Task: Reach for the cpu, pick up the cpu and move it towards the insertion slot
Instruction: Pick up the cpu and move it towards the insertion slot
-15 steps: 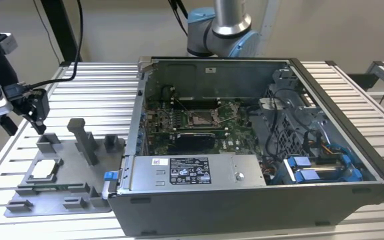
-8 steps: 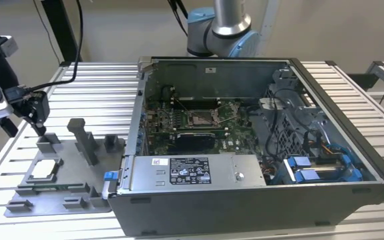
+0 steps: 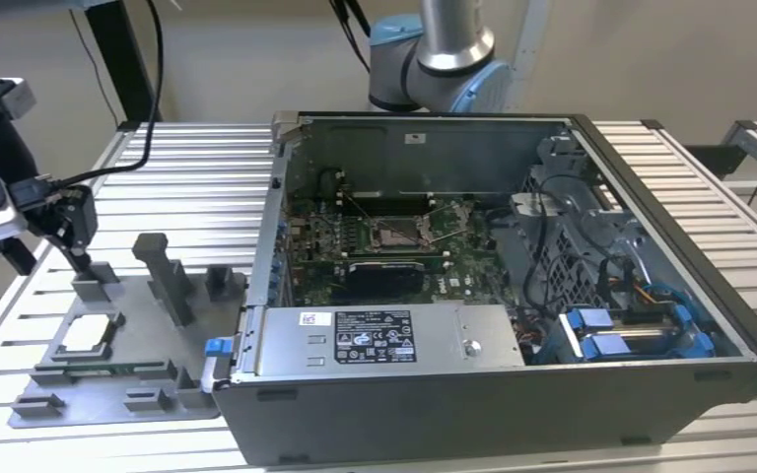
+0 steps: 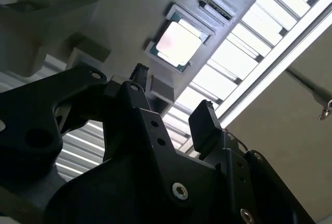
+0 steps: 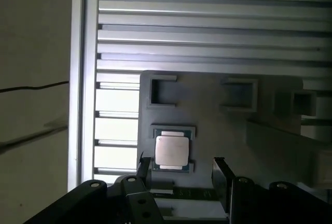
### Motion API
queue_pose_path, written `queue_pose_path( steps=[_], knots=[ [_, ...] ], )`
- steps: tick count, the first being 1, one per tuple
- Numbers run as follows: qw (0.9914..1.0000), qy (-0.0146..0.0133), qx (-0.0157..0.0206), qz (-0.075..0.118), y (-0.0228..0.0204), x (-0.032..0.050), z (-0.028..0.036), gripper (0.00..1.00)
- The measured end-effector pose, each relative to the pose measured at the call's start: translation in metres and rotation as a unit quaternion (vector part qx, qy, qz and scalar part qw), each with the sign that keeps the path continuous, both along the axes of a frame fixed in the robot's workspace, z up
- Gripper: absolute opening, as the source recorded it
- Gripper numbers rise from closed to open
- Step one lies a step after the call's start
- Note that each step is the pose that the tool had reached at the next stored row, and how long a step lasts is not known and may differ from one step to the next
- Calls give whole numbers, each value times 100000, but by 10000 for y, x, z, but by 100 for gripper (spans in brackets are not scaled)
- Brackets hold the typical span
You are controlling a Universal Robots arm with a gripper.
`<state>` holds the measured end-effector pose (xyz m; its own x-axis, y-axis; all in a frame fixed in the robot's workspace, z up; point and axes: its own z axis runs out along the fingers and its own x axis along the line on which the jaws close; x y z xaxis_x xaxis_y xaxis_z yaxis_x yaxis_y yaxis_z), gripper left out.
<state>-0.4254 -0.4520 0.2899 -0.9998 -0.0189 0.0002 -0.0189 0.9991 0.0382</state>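
The cpu (image 3: 86,335), a small square chip with a silvery top, lies flat in a recess of the grey fixture plate (image 3: 83,402) at the exterior view's left. My gripper (image 3: 79,258) hangs above the plate, a little behind the cpu and apart from it. In both wrist views the black fingers (image 5: 144,166) stand spread with nothing between them, so the gripper (image 5: 181,168) (image 4: 171,97) is open, with the cpu (image 5: 171,151) (image 4: 179,44) just beyond the tips. The insertion slot (image 3: 398,234), a silver-framed socket with a dark centre, sits on the green motherboard inside the case.
An open computer case (image 3: 674,212) takes up the middle and right of the slatted metal table (image 3: 194,168). Grey upright fixture posts (image 3: 165,276) rise from the plate beside the gripper. A grey power supply box (image 3: 378,340) lies along the case's front. Cables hang at the left.
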Motion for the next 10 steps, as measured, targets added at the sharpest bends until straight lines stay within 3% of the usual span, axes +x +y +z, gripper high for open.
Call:
queue_pose_path(
  steps=[10],
  knots=[
    [100000,1,-2,-3,0,-2,-126,100]
  ],
)
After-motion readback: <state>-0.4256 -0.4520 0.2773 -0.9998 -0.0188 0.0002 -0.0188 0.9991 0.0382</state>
